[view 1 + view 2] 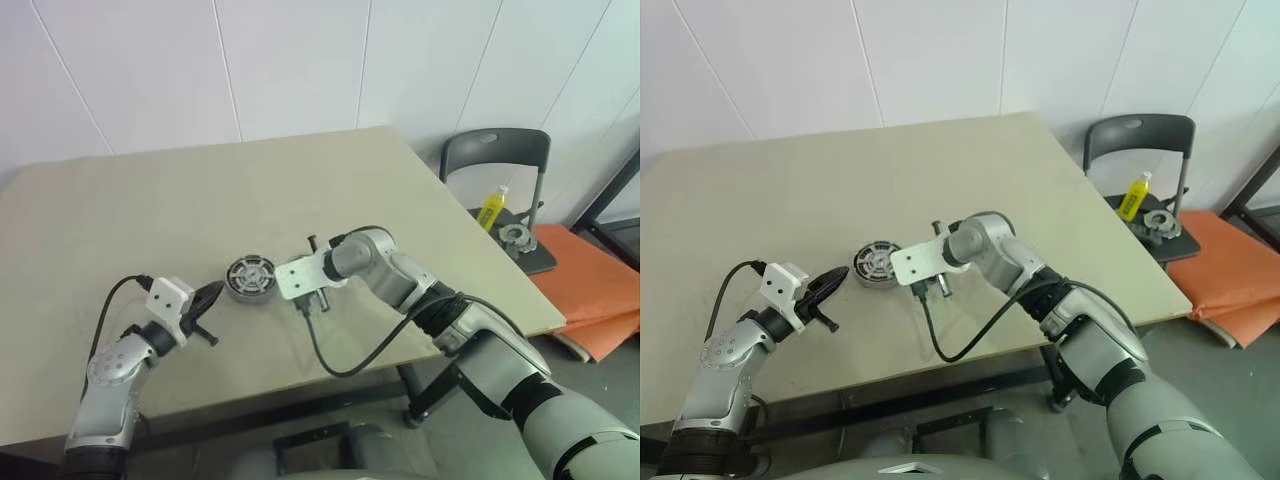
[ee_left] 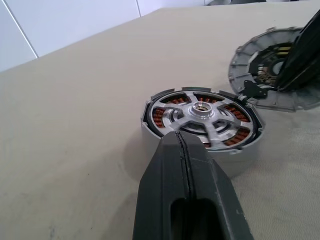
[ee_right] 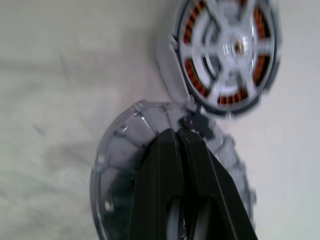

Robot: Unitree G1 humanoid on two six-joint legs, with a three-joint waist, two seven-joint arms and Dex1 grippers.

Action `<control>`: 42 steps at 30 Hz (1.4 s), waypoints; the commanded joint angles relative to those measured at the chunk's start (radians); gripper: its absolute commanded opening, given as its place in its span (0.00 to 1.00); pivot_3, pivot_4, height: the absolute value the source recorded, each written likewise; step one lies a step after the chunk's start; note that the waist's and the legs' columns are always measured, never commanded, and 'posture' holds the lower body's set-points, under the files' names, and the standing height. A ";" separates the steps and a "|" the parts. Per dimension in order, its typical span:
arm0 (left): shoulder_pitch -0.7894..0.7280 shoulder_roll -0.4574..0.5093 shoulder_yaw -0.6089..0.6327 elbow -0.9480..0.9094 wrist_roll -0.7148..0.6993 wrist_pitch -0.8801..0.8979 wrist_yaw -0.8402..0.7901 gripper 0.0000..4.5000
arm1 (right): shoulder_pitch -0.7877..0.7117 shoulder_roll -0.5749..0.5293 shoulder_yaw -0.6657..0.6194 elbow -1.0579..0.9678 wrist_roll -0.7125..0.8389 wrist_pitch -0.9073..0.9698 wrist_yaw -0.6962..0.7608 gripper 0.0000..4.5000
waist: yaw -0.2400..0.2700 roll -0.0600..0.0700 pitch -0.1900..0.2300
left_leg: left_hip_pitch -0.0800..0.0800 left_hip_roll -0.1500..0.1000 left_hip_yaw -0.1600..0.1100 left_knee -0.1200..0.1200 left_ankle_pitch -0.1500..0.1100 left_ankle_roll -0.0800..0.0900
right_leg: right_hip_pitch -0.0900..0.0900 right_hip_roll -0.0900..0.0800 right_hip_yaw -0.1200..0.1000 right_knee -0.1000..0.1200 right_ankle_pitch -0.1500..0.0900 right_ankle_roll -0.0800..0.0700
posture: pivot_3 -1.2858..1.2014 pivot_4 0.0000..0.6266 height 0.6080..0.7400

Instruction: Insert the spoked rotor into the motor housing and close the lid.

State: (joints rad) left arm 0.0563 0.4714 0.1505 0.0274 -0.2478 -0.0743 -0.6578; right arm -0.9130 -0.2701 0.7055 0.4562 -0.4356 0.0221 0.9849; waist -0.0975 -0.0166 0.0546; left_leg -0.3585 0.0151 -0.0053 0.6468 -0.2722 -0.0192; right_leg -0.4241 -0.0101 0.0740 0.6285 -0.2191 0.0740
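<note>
On the table (image 1: 120, 230) we see the housing (image 1: 250, 277) lying flat well back from the front edge, the rotor (image 2: 202, 112) already seated in it, silver spokes over copper windings. Our left gripper (image 1: 207, 297) sits just left of the housing, jaws pressed together on nothing. Our right gripper (image 3: 179, 136) has its jaws clamped on the lid (image 3: 120, 165), which it holds just right of the housing, tilted on edge beside it, not yet over the rotor.

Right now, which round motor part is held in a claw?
The lid, ringed with segments, pinched by the right claw. The motor housing sits free.
</note>
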 commanded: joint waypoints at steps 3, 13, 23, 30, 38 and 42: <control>-0.026 0.004 0.003 -0.007 0.004 -0.022 0.000 0.00 | -0.036 0.003 0.009 0.062 -0.091 -0.105 -0.099 0.03 | 0.000 0.000 0.000 | 0.000 0.000 0.000 0.000 0.000 0.000 | 0.000 0.000 0.000 0.000 0.000 0.000 | 0.52 0.00 1.00; -0.035 -0.004 -0.008 0.022 0.010 -0.036 -0.002 0.00 | -0.025 0.165 -0.236 -0.041 0.241 0.224 0.089 0.03 | -0.003 0.000 0.000 | 0.001 0.001 -0.001 0.000 0.000 0.000 | 0.000 0.001 0.001 0.002 0.000 0.000 | 0.52 0.00 1.00; -0.047 0.003 0.005 0.021 -0.009 -0.040 -0.015 0.00 | -0.130 0.211 -0.381 0.006 0.357 0.304 -0.020 0.03 | 0.000 0.000 0.000 | 0.000 0.001 -0.001 0.001 0.000 0.000 | 0.001 -0.001 -0.001 0.000 0.000 0.000 | 0.52 0.00 1.00; -0.051 -0.002 0.011 -0.002 -0.041 -0.033 -0.027 0.00 | -0.253 0.061 -0.188 0.269 0.047 -0.072 -0.223 0.03 | -0.001 0.000 0.000 | -0.002 0.000 0.000 -0.001 0.000 0.000 | -0.001 -0.001 -0.001 0.000 0.000 0.000 | 0.52 0.00 1.00; -0.013 0.023 0.045 -0.102 -0.146 0.027 -0.081 0.00 | -0.290 -0.020 -0.080 0.408 -0.122 -0.210 -0.247 0.03 | -0.008 0.001 0.000 | -0.002 0.000 0.001 -0.001 0.000 0.000 | -0.002 0.000 0.001 0.000 0.001 -0.001 | 0.52 0.00 1.00; 0.054 0.062 0.083 -0.178 -0.207 0.081 -0.124 0.00 | -0.274 -0.054 -0.060 0.430 -0.156 -0.229 -0.195 0.03 | -0.009 0.001 0.001 | -0.001 0.000 0.001 -0.001 0.000 0.000 | -0.001 0.000 0.001 0.000 0.000 -0.001 | 0.52 0.00 1.00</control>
State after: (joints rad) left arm 0.1023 0.5148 0.1941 -0.0912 -0.4150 -0.0102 -0.7644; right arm -1.1571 -0.3117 0.6472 0.8935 -0.5803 -0.1910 0.7708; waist -0.1062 -0.0159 0.0551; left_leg -0.3596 0.0153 -0.0046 0.6457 -0.2722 -0.0191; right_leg -0.4254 -0.0102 0.0751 0.6287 -0.2189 0.0732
